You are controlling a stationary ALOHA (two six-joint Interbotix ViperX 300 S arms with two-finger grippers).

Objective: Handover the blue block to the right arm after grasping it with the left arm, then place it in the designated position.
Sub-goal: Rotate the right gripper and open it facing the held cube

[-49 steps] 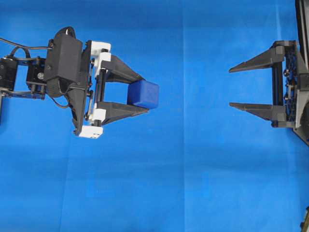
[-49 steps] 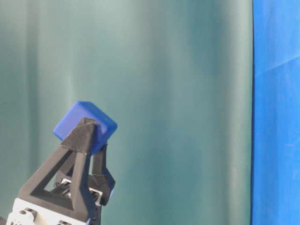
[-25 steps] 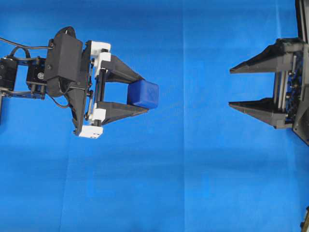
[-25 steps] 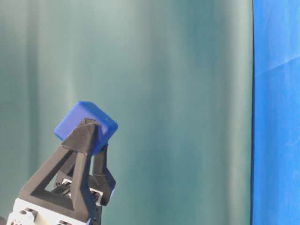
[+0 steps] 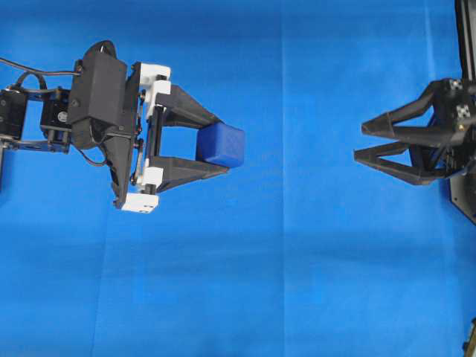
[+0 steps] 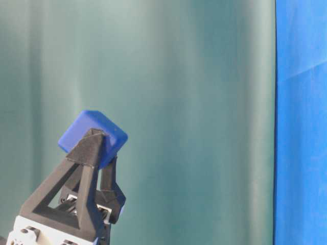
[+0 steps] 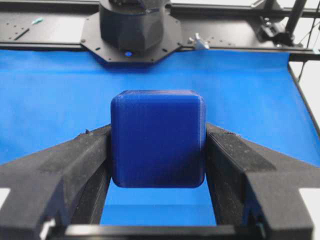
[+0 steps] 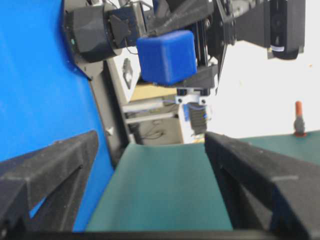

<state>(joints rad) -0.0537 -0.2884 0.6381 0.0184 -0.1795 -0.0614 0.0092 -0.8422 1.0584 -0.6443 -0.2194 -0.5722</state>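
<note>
A bright blue cloth (image 5: 297, 282) is covering the flat surface, a faint vertical crease running down it. A dull teal-green fabric backdrop (image 6: 179, 102) is hanging in soft folds behind. A black metal frame rail (image 7: 50, 22) is edging the cloth's far side.

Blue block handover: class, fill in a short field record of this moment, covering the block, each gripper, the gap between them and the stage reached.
block: blue block, clamped at the fingertips of the left gripper, off the cloth
right gripper: right gripper open, empty, fingers pointing at the block
gap: bare blue cloth shows between the two grippers
stage: grasp done, handover not yet made
</note>
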